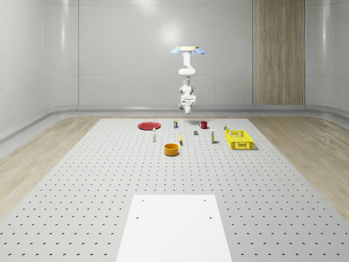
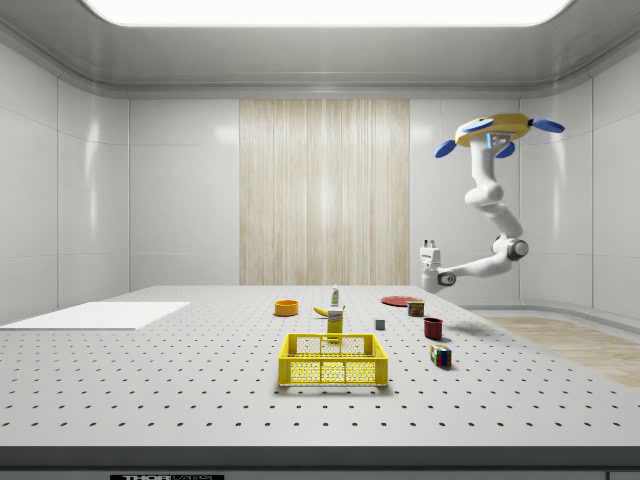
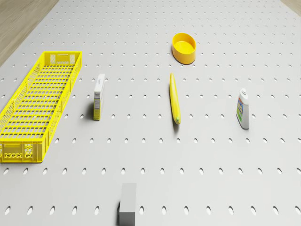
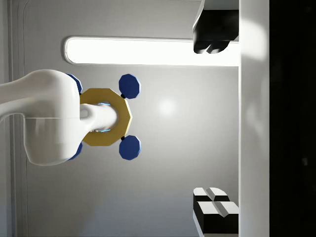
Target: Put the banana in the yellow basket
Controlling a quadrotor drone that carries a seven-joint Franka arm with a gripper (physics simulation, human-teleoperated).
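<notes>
Pegboard table (image 1: 82, 180), banana (image 3: 174, 98) beside yellow basket (image 3: 33, 106); hovering drone's (image 2: 494, 131) claw (image 4: 212, 123) released, upturned.

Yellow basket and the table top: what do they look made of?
Yellow basket: looks like moulded plastic, with uniform colour and open lattice walls and floor. Table top: probably matte grey metal, going by the regular grid of holes like a perforated board. Both are simulator renders, so these are guesses.

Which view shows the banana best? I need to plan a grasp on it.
The drone view: the banana lies in full length on the table, between a white bottle and a small carton. The whole-scene view shows it as a small sliver; in the side view the carton partly hides it.
</notes>
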